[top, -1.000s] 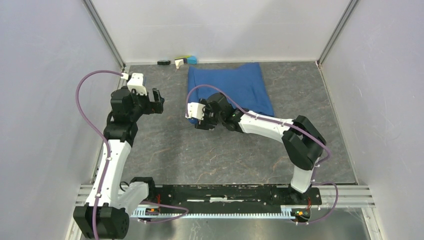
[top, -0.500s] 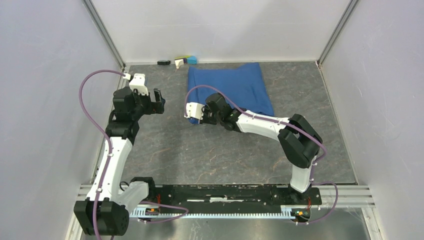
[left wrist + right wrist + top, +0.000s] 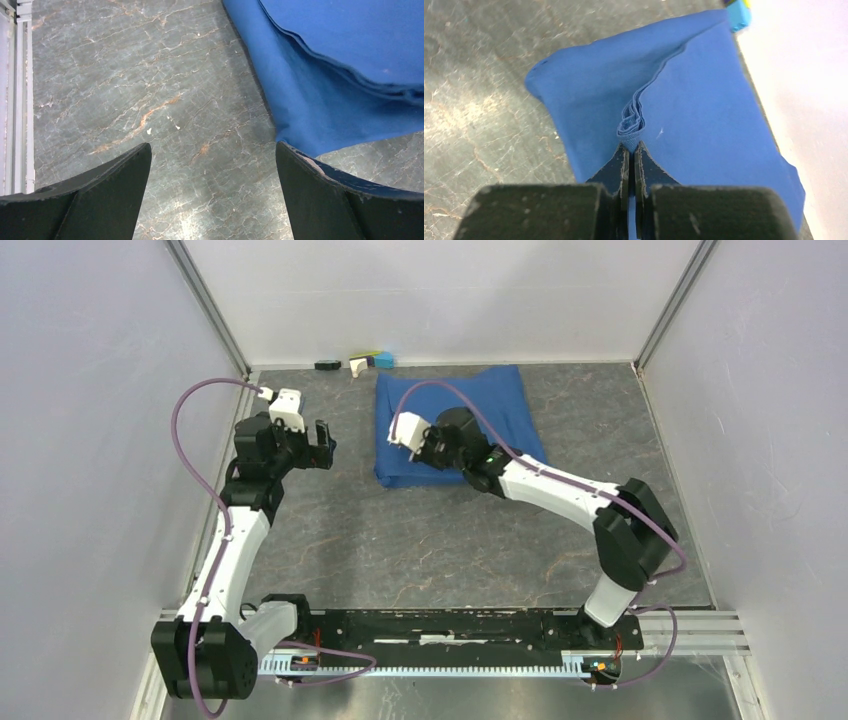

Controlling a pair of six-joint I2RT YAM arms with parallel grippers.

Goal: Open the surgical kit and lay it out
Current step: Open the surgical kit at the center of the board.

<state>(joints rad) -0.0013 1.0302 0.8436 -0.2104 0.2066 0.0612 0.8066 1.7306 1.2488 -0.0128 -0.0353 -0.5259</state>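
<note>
The surgical kit shows only as a folded blue cloth wrap (image 3: 500,400) lying at the back middle of the table. My right gripper (image 3: 422,448) is over the wrap's left part, shut on a raised, bunched fold of the cloth (image 3: 631,125); the right wrist view has the right gripper (image 3: 629,146) pinching that fold at its tips. My left gripper (image 3: 322,443) hangs open to the left of the wrap. In the left wrist view the left gripper (image 3: 212,145) is over bare table, with the wrap's near left corner (image 3: 300,135) beside its right finger.
Against the back wall lie a small black item (image 3: 326,365) and a white, yellow and blue object (image 3: 372,361). Enclosure walls stand close on the left, right and back. A metal rail (image 3: 450,625) carries the arm bases along the near edge.
My right gripper has shut on a fold of the blue cloth and moved back and right over the wrap, lifting the fold. The left arm has moved down slightly.
</note>
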